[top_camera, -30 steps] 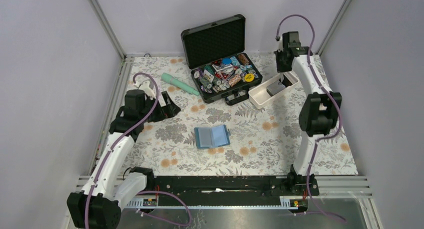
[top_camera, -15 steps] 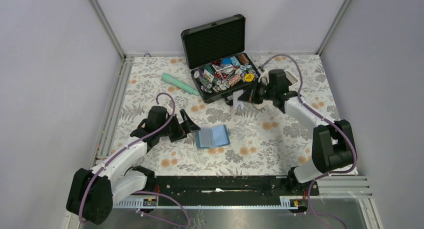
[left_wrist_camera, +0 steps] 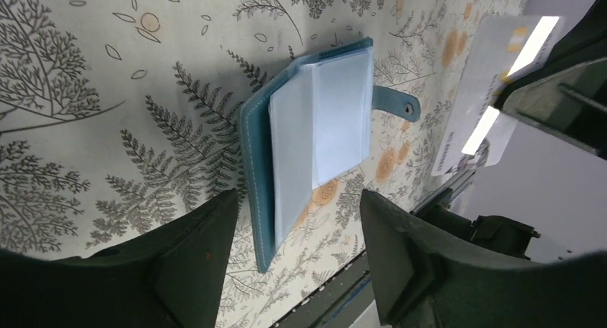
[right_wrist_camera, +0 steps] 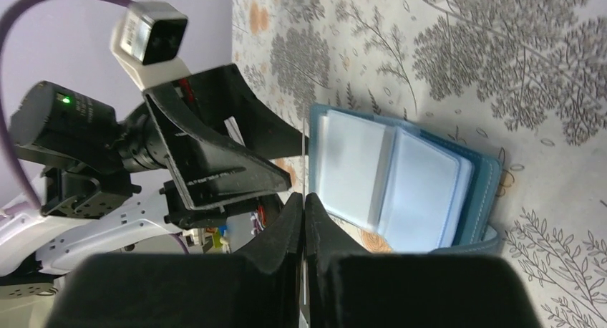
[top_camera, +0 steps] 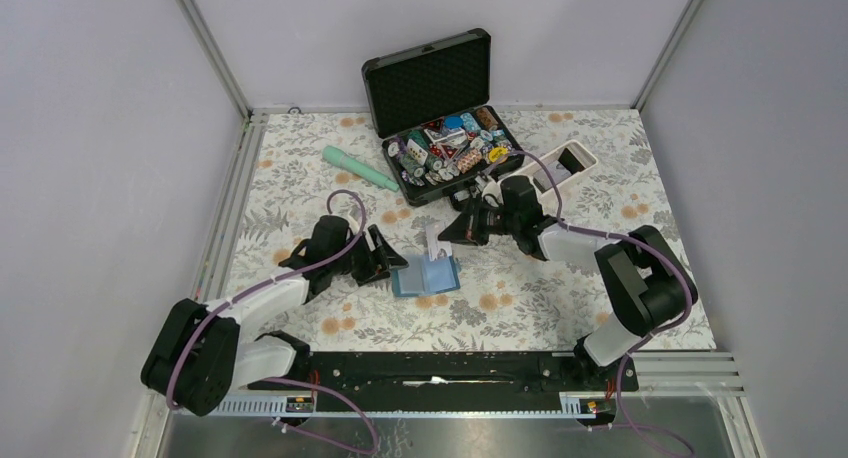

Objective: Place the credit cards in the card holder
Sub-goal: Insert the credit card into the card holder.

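Top view: bright, even, diffuse light; the table (top_camera: 300,168) is sharp, with only faint shadows.
Left wrist view: a soft shadow lies along the upper left edge of the card holder (left_wrist_camera: 258,149); the credit card (left_wrist_camera: 494,77) at upper right is washed out, with glare streaks.
Lower frame, both wrist views: the left gripper (left_wrist_camera: 297,206) and right gripper (right_wrist_camera: 304,203) are dark and soft-focused.
Right wrist view: the holder's pockets glare pale.

Legible text, labels, brands, numbers: none recorded.
- Credit card (left_wrist_camera: 478,88): pale face with gold marks, no lettering resolved.
- Card holder (left_wrist_camera: 315,134): blank sleeves, plain stud.
- Poker chips (top_camera: 450,143) in black case (top_camera: 430,78): printed faces too small to read.
- Wrist camera (right_wrist_camera: 150,31): side label blurred.
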`<state>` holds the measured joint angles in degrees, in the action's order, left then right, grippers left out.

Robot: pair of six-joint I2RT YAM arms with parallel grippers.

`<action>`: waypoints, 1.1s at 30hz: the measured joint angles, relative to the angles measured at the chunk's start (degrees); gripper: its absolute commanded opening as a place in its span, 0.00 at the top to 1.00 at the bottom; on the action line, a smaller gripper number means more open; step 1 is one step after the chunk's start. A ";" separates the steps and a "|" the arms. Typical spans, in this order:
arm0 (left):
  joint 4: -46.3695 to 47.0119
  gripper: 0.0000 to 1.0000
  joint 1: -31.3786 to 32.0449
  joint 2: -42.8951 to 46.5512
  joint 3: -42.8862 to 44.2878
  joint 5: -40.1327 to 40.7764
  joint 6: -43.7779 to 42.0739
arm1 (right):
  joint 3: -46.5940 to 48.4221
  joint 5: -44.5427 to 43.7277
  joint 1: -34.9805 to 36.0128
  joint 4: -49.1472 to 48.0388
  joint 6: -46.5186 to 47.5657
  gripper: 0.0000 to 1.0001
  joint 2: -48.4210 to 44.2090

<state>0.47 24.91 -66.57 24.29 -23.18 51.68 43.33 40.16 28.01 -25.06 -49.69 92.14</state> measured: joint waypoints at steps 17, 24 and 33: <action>4.94 0.63 0.22 -5.79 -1.51 -0.20 0.59 | -3.34 -2.19 3.50 -0.98 1.01 1.00 4.70; 6.25 0.69 0.22 -7.21 -1.57 -0.24 0.63 | -4.42 -3.54 4.63 -1.40 1.20 1.00 6.47; 8.22 0.89 0.22 -9.14 -2.08 -0.68 0.74 | -6.36 -5.14 5.35 -2.82 1.16 1.00 6.60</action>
<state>8.69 25.12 -75.70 22.22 -23.86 52.42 36.97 35.03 33.36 -27.88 -48.53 98.74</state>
